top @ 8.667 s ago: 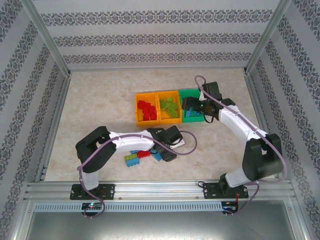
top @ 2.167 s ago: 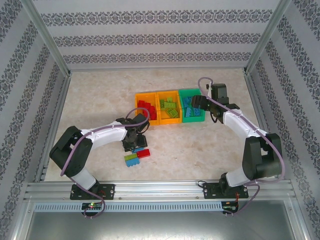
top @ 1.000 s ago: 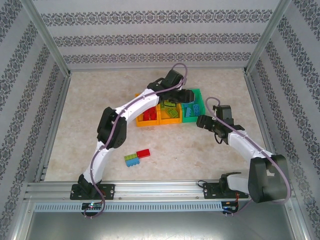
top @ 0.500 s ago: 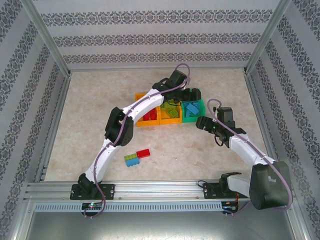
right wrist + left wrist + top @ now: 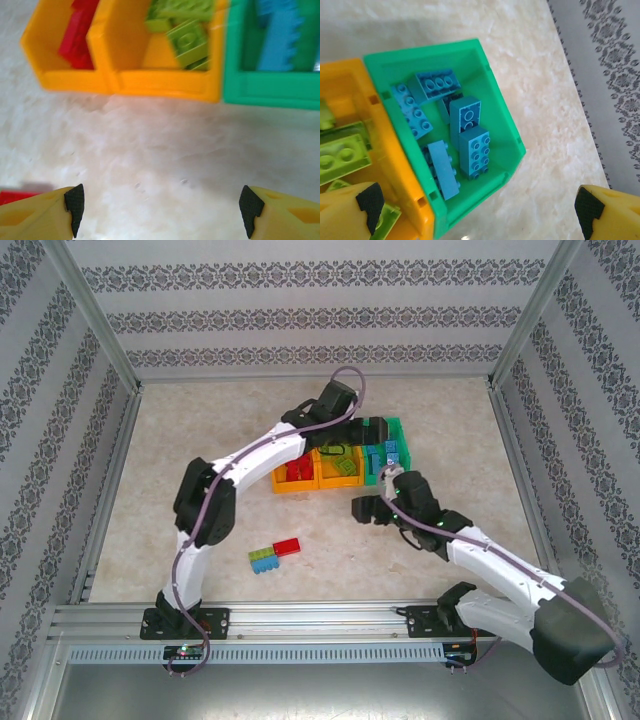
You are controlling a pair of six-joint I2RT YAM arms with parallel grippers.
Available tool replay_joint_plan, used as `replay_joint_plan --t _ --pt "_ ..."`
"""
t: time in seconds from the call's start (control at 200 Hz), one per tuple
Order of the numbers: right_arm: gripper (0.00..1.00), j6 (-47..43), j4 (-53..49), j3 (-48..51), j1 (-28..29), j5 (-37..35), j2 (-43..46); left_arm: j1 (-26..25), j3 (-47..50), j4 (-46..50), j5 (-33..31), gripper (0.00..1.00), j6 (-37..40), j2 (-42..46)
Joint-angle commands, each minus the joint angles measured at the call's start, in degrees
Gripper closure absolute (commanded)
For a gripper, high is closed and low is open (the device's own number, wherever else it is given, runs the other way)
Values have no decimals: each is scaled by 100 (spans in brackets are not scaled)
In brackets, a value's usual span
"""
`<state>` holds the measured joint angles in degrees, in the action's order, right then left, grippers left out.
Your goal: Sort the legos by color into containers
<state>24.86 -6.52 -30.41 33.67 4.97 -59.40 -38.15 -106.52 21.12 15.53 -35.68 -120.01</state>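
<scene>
Now your left gripper (image 5: 479, 207) hangs over the green bin (image 5: 506, 125), fingers spread wide and empty; blue legos (image 5: 474, 150) lie inside it. Your right gripper (image 5: 161, 202) hovers over the table (image 5: 150, 145) just before the bins, likewise spread and empty. Red bricks (image 5: 75, 47) sit in the left orange bin (image 5: 65, 80), green bricks (image 5: 187, 42) in the middle orange bin (image 5: 165, 90). A loose red brick (image 5: 287, 546) and a green-blue pair (image 5: 264, 559) lie nearer you.
</scene>
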Motion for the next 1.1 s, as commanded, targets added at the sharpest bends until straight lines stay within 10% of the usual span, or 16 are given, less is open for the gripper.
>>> replay_joint_plan --t 0.0,0.34,1.094 --pt "18 366 309 27 678 -575 -227 89 574 -667 -565 0 281 694" --pt "23 33 454 -1243 2455 -620 -2388 743 2931 -1224 -1061 0 33 2353" --pt "10 -4364 -706 -2552 2563 1048 -3798 1522 4764 -366 -1218 0 -150 4313"
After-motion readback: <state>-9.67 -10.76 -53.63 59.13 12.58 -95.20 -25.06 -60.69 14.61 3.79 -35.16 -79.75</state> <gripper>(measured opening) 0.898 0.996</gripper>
